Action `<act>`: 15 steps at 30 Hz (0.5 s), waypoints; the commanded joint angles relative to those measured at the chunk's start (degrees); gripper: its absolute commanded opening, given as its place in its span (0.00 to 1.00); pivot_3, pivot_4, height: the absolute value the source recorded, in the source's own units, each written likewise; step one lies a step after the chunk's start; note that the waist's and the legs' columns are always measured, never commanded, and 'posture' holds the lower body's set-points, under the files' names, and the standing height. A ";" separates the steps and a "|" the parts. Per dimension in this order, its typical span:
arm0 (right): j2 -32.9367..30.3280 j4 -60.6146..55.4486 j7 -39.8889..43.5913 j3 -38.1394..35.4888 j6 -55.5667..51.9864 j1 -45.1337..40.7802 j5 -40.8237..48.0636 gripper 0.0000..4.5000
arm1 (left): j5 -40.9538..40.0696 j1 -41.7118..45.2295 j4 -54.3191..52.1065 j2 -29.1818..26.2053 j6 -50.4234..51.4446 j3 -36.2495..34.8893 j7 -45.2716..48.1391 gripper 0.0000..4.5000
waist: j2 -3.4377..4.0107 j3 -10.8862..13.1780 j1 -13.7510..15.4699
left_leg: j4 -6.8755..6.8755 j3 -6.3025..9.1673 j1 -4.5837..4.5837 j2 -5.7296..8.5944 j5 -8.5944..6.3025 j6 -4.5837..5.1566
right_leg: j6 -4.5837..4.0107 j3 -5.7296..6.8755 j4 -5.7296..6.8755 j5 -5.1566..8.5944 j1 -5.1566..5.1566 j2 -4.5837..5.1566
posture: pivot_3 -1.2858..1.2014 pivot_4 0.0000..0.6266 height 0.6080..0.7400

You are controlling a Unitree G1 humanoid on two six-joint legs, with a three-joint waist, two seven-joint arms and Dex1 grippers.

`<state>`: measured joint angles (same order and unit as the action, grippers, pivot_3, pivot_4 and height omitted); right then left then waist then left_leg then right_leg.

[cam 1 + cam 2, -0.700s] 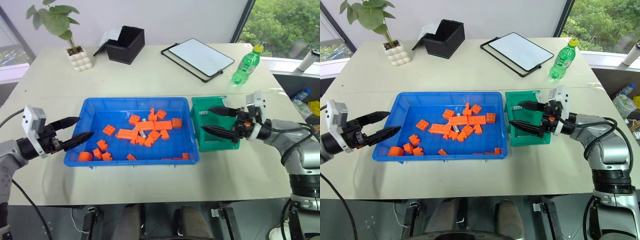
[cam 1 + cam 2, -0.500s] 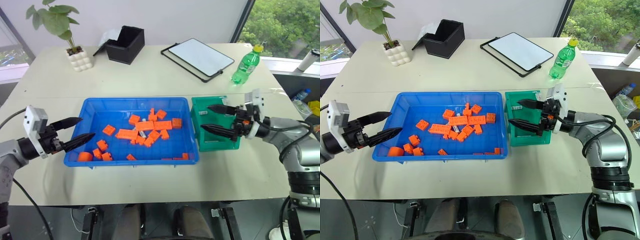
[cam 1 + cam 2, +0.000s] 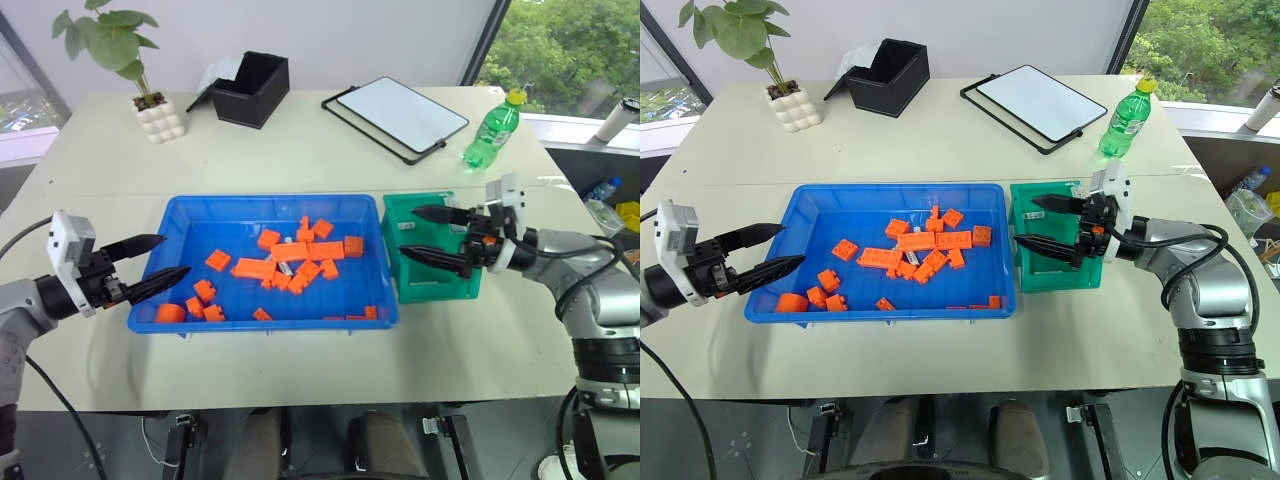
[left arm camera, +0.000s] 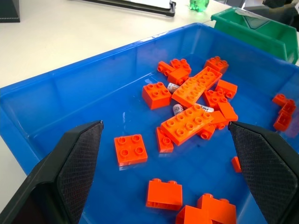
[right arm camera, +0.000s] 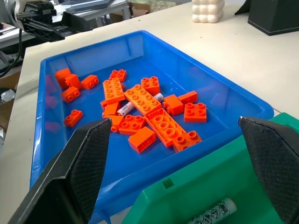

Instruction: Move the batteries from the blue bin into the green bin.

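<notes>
The blue bin (image 3: 200, 225) lies mid-table, holding many orange bricks (image 3: 253, 268). Two batteries (image 5: 125, 108) lie among them, half under the bricks, and show in the left wrist view as white cylinders (image 4: 179, 109). The green bin (image 3: 440, 285) stands against the blue bin's right end, with one battery (image 5: 210, 213) lying inside. My right gripper (image 3: 409, 231) hovers open over the green bin, pointing toward the blue bin, nothing between its fingers. At the blue bin's left edge my left gripper (image 3: 175, 253) stands open and empty.
At the back of the table stand a black box (image 3: 252, 88), a potted plant (image 3: 160, 115), a white tablet in a black frame (image 3: 400, 115) and a green bottle (image 3: 492, 130). Bare tabletop runs along the front edge.
My right gripper has edged slightly left and away over the green bin, still open. The left gripper and the bins' contents have kept still.
</notes>
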<state>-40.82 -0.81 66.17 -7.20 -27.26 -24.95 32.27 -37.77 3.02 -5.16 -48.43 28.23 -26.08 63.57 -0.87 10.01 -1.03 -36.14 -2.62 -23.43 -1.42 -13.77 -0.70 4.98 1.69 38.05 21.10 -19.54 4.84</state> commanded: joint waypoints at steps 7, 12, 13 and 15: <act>0.32 -0.65 0.43 -0.35 0.59 -1.38 0.77 0.99 | -0.76 0.73 -0.92 -0.94 -0.90 -1.68 0.13 1.00 | 0.00 0.00 -0.01 | 0.00 0.00 0.00 0.00 0.00 0.00 | 0.00 0.00 0.00 0.00 0.00 0.00 | 0.52 0.24 1.00; 0.73 -1.33 0.04 -0.11 0.42 -1.42 0.80 0.99 | -0.62 0.93 -0.81 -0.97 -0.99 -1.58 0.03 1.00 | 0.00 0.00 -0.01 | 0.00 0.00 0.00 0.00 0.00 0.00 | 0.00 0.00 0.00 0.00 0.00 0.00 | 0.52 0.24 1.00; 0.92 -1.50 -0.19 0.00 0.31 -1.58 0.80 0.99 | -0.60 0.98 -0.77 -0.97 -0.99 -1.58 -0.02 1.00 | 0.00 0.00 -0.02 | 0.00 0.00 0.00 0.00 0.00 0.00 | 0.00 0.00 0.00 0.00 0.00 0.00 | 0.52 0.24 1.00; 2.88 -3.17 -2.13 1.31 -0.92 -3.82 1.25 0.99 | -0.53 1.19 -0.55 -1.03 -1.01 -1.56 -0.08 1.00 | 0.00 0.00 -0.18 | 0.00 0.00 0.00 0.00 0.00 0.00 | 0.00 0.00 0.00 0.00 0.00 0.00 | 0.52 0.24 1.00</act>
<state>-38.96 -0.91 65.21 -6.73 -27.74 -26.24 32.28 -37.76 3.16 -5.02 -48.43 28.18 -26.10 63.52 -0.87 10.01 -1.20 -36.14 -2.62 -23.43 -1.43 -13.77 -0.70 4.98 1.69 38.06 21.10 -19.55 4.83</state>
